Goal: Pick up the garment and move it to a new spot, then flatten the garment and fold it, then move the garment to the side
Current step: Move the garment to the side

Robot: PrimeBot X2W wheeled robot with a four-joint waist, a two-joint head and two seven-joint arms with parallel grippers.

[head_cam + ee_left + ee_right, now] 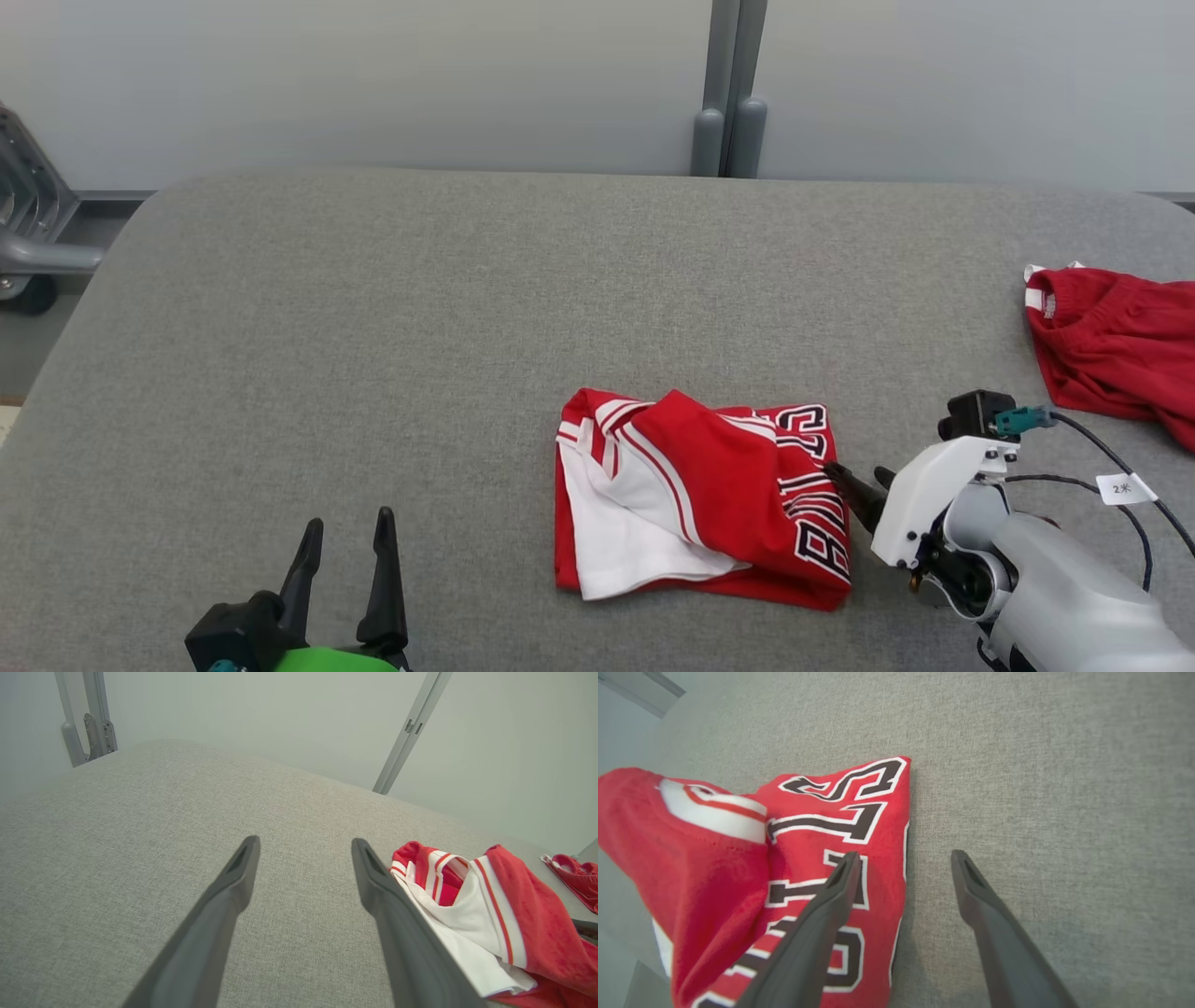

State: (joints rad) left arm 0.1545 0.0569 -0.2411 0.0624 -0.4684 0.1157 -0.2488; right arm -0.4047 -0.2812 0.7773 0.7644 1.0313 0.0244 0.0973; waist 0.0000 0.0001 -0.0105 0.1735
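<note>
At the head view's lower left, the left gripper (347, 519) stands spread and empty over the grey table (420, 308), well apart from the folded red garment (728, 467) lying centre-right. Its wrist view reveals the garment's white, red-striped panel; the right wrist view brings black-and-white lettering close. The right gripper (854, 474), spread and empty, straddles that lettered edge; a second red cloth (1116, 350) lies far right.

I count two garments: folded red-and-white jersey (700, 495), lower centre; plain red garment (1116, 341), right edge. Two grippers: left gripper (347, 520) lower left, right gripper (854, 471) lower right, two fingers each. One grey table (373, 327). One white tag (1123, 487), lower right.
</note>
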